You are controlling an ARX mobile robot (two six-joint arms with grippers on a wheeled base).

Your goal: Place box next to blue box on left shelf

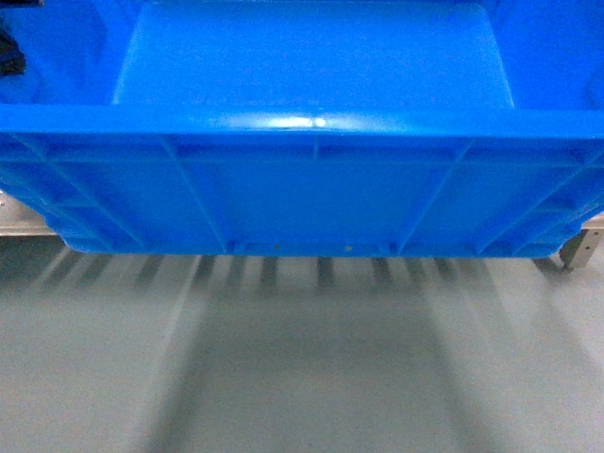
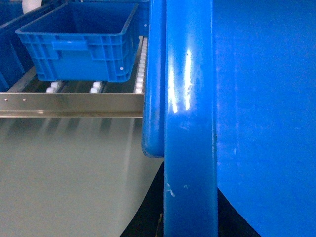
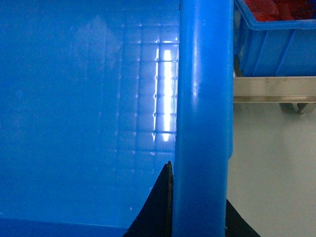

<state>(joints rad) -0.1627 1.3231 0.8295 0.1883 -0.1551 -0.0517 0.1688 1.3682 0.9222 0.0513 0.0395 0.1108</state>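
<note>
While the box point(image 1: 311, 179) fills the upper half of the head view, its ribbed near wall faces the camera and its thick rim runs across the frame, with grey floor point(image 1: 302, 368) below it. It hangs clear of the floor, carried between the two arms. Bits of metal rail show at its lower left and right corners.

In the left wrist view the box's rim point(image 2: 190, 123) runs upright through the frame. The left end effector point(image 2: 190, 217) shows only as dark fingers point(image 2: 143, 219) on either side of that rim at the bottom edge, clamped on it. Beyond, the shelf point(image 2: 69, 104) shows a grey metal front rail and white rollers point(image 2: 96, 87), and another blue box point(image 2: 81, 42) sits on those rollers, to the left of the carried box and apart from it.

In the right wrist view the rim point(image 3: 205, 118) again stands upright, and the right end effector point(image 3: 197, 217) grips it, dark fingers point(image 3: 158, 207) showing on both sides at the bottom. The gridded floor of the box lies to the left. To the right, a further blue crate point(image 3: 276, 44) with red contents rests on a metal rail point(image 3: 274, 90).
</note>
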